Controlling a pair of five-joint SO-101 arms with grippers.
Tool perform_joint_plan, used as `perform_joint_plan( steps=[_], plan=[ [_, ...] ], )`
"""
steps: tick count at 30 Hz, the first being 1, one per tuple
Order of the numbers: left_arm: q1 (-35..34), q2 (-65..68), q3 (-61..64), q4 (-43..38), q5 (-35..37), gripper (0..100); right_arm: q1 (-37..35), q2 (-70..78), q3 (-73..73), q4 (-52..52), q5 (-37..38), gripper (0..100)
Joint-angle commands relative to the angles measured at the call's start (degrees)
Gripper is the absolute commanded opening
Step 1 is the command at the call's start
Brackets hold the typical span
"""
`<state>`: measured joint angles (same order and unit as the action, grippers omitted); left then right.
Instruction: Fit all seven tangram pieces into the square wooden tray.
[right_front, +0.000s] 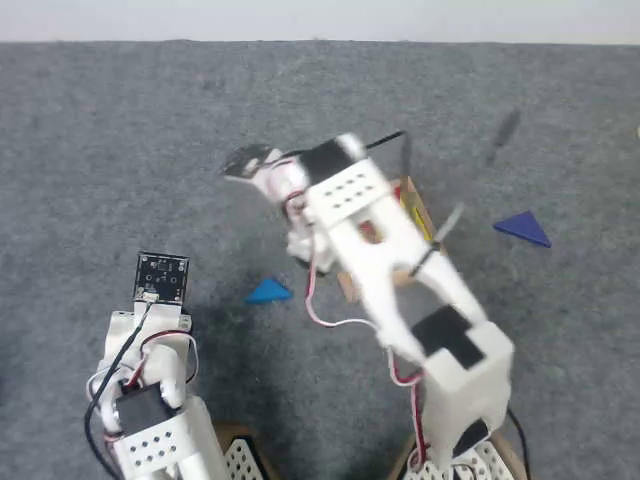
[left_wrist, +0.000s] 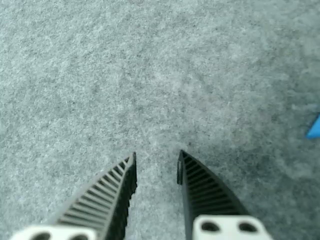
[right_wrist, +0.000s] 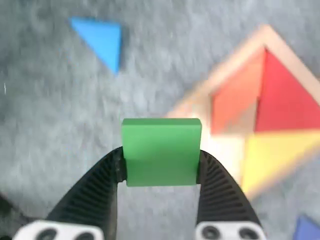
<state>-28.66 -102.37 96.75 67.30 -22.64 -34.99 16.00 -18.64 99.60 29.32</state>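
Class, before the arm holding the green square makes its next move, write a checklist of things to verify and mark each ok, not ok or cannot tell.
1. Is the green square gripped by the right gripper: ok.
2. Is it over the tray: not ok; it hangs above the carpet beside the rim.
3. Does a gap in the tray fit it: cannot tell.
4. Is the left gripper out of the way: ok, open over carpet.
5. Are other pieces placed: not ok; the light blue triangle and dark blue triangle lie on the carpet.
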Motion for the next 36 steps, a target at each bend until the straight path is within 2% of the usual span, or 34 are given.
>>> perform_joint_plan(
  steps=[1,5,8,16,23,36],
  plan=[
    [-0.1,-0.4,-0.4,-0.5,-0.4,13,6.8,-7.3,5.0,0.7,4.6,5.8],
    [-0.1,-0.4,-0.4,-0.5,-0.4,13,12.5,-10.5,21.7,-11.0,11.4,5.8],
    [-0.1,-0.4,-0.4,-0.5,-0.4,13,13.8,-10.6,30.6,-20.2,13.3,5.8],
    [-0.1,-0.4,-0.4,-0.5,-0.4,13,13.7,-4.5,33.7,-30.6,13.3,5.8],
    [-0.1,-0.4,-0.4,-0.5,-0.4,13,14.1,2.4,28.5,-30.9,13.7,6.7],
    [-0.1,-0.4,-0.4,-0.5,-0.4,13,14.6,4.4,17.7,-21.5,15.7,7.2]
  ],
)
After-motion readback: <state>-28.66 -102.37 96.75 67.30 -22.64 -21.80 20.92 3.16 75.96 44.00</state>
